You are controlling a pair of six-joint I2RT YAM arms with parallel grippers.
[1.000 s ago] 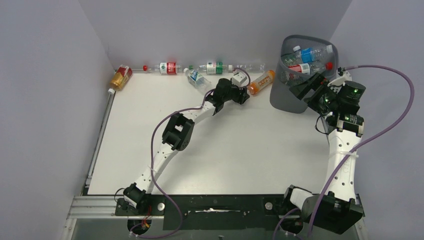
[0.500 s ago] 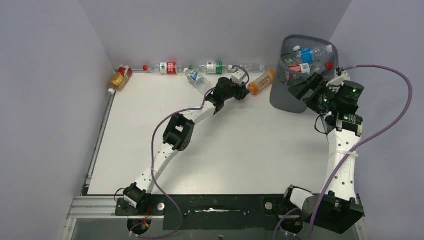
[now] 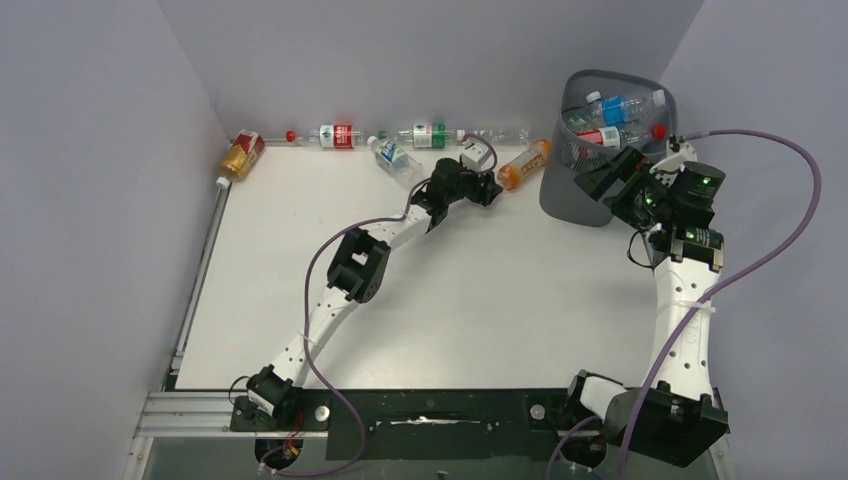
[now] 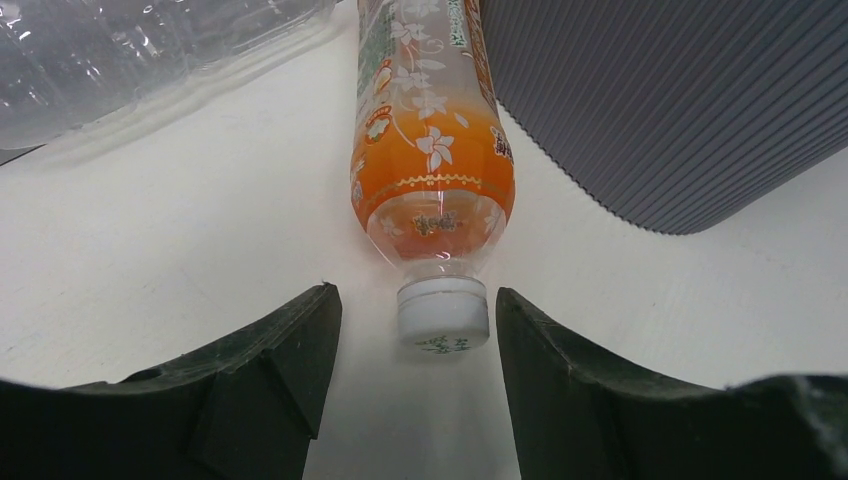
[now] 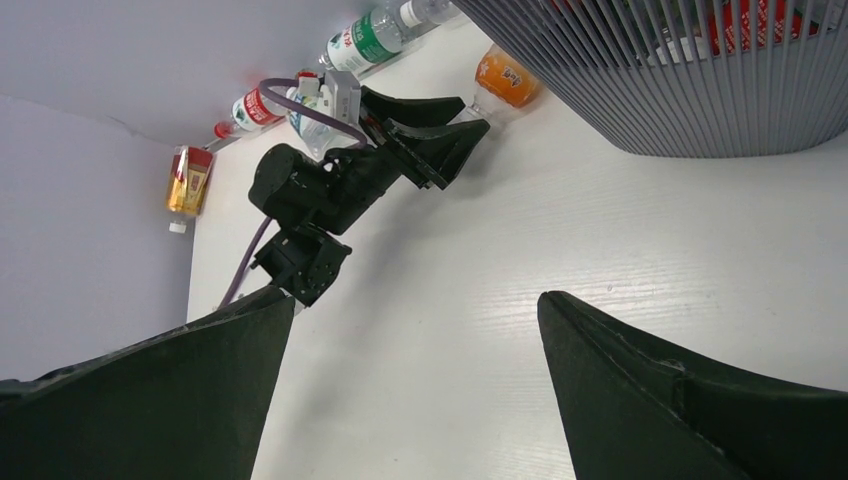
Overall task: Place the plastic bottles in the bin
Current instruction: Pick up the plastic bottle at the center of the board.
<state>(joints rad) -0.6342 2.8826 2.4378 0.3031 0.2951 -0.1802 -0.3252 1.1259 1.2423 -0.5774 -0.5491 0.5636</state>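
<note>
An orange bottle (image 3: 523, 164) lies on the white table beside the bin (image 3: 575, 190), its white cap (image 4: 442, 315) pointing at my left gripper (image 3: 489, 189). In the left wrist view the left gripper (image 4: 415, 293) is open, one finger on either side of the cap with a gap on both sides. The orange bottle's body (image 4: 432, 150) stretches away next to the ribbed bin wall (image 4: 680, 100). Several bottles (image 3: 612, 112) lie inside the bin. My right gripper (image 3: 615, 180) hovers at the bin's near side. In its own view the right gripper (image 5: 417, 296) is open and holds nothing.
Along the back wall lie an amber bottle (image 3: 241, 156), a red-labelled bottle (image 3: 335, 135), a blue-labelled bottle (image 3: 395, 158), a green-labelled bottle (image 3: 428, 135) and a clear bottle (image 3: 505, 133). The clear bottle (image 4: 130, 50) lies just left of the orange one. Walls close the table's left and back.
The left wrist has hardly moved. The orange bottle has stayed put, and the right arm has hardly moved.
</note>
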